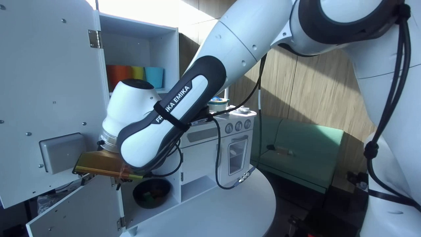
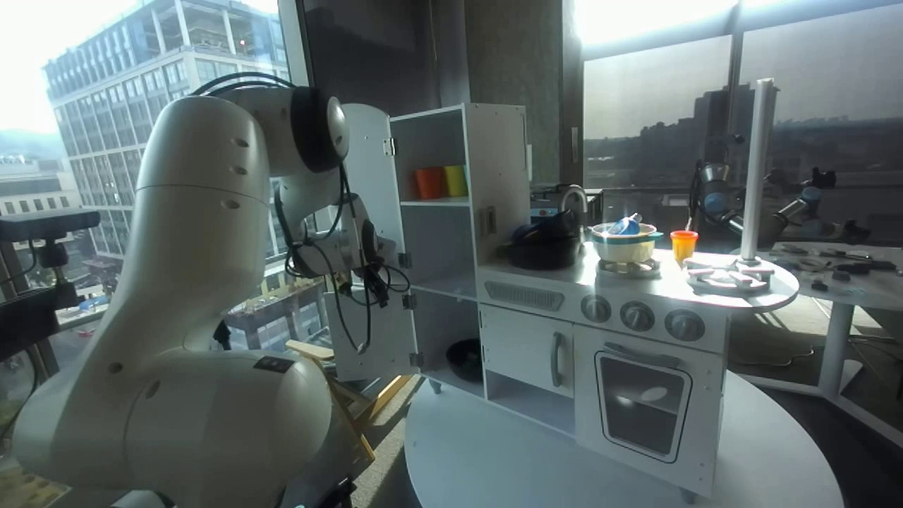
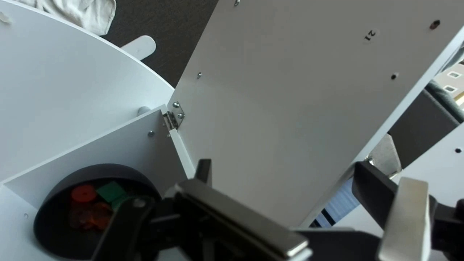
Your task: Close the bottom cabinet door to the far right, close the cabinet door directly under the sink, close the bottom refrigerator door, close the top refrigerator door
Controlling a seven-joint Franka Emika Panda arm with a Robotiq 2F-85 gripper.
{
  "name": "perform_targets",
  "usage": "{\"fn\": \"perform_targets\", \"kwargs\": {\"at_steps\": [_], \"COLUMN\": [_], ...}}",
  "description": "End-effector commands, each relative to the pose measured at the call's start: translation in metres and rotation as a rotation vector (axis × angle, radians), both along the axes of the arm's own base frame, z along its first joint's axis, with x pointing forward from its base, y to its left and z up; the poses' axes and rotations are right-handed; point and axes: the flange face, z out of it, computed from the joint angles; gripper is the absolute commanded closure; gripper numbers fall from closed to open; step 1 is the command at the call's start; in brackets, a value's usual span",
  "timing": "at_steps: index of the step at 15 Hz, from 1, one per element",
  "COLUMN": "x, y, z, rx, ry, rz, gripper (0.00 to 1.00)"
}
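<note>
Robotiq gripper [image 3: 326,217] found released, fingers [image 3: 406,217] spread apart; the wrist view shows the upper edge of the bottom refrigerator door [image 3: 290,90] between them, though contact I cannot determine remotely. That door is swung out on its hinges. Above it, the top refrigerator door [image 1: 49,82] is likewise swung out. Lower compartment [image 2: 444,317] behind: one black bowl [image 3: 105,172] holding a red disc [image 3: 84,193] and a green block [image 3: 110,191]. Upper shelf [image 2: 434,204]: orange container [image 1: 118,73], yellow-green container [image 1: 137,71], blue container [image 1: 154,76], side by side. I record the handled cabinet door [image 2: 518,346] and the windowed oven door [image 2: 642,402] as closed. Worktop [image 2: 577,274] above them: cream pot [image 2: 626,250], with an orange cup [image 2: 683,247] near it
</note>
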Motion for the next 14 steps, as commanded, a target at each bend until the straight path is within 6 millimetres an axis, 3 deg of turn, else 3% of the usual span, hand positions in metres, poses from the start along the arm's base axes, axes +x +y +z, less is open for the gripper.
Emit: {"fn": "perform_targets", "kwargs": {"at_steps": [1, 8, 14], "x": [0.01, -0.012, -0.029], "y": [0.022, 0.024, 0.009], "z": [-0.007, 0.013, 0.039], "rx": [0.068, 0.031, -0.115], "ry": [-0.028, 0.049, 0.139], "rz": [-0.023, 0.045, 0.074], "gripper": [0.0, 0.0, 0.0]}}
